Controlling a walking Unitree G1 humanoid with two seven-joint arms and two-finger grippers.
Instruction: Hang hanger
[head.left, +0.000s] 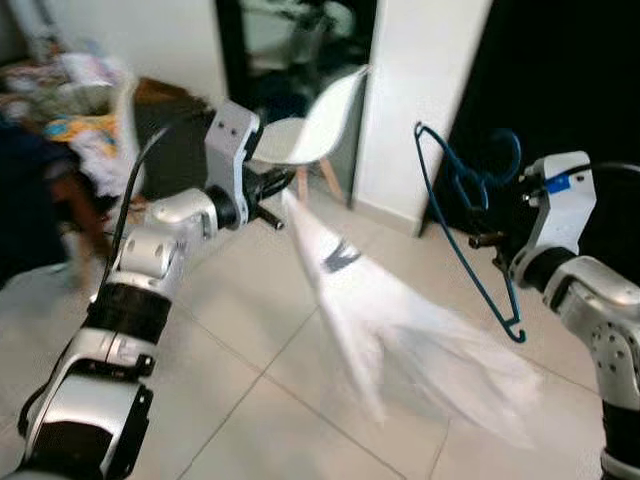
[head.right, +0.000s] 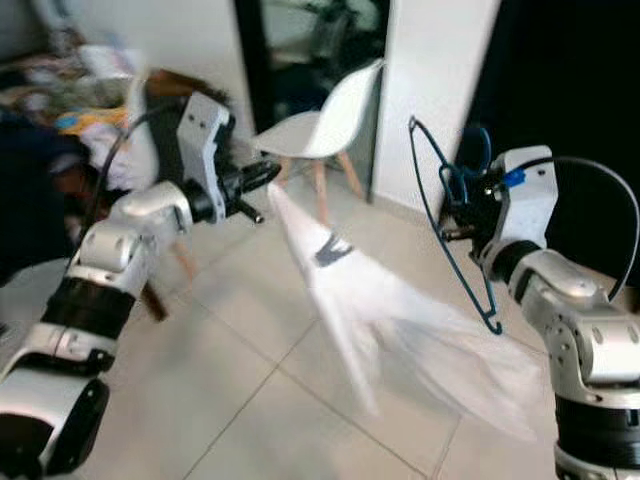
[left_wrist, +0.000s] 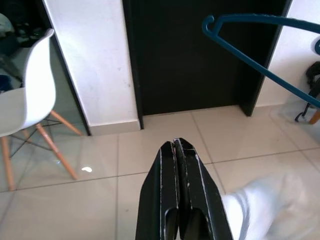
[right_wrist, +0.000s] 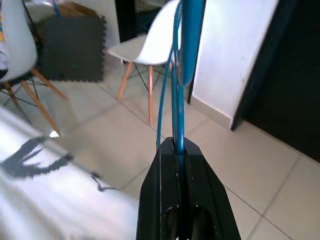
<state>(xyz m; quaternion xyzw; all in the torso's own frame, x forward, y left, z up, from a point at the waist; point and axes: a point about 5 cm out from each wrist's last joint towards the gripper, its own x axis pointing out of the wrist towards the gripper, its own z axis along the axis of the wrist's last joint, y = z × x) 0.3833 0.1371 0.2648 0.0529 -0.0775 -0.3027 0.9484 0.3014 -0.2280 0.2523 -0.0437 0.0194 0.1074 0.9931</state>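
Right pincer (head.left: 478, 238) clamps blue hanger (head.left: 455, 215); left pincer (head.left: 283, 186) pinches white garment (head.left: 390, 320) corner, mid-air.

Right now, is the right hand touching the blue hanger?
Touching. In the right wrist view the right hand has its fingers closed on the blue hanger, which rises from between them.

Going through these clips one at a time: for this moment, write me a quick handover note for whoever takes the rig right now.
Left gripper: shut on one end of the white garment, which streams out blurred above the tiled floor, between the arms.
Right gripper: shut on the blue hanger, held up in front of the dark doorway, hook end at the gripper.
Done: both items are in hand and lifted.
Left: the garment is not on the hanger, and the hanger is not hung on anything; no rail can be made out here.
A white chair stands behind, by the wall.
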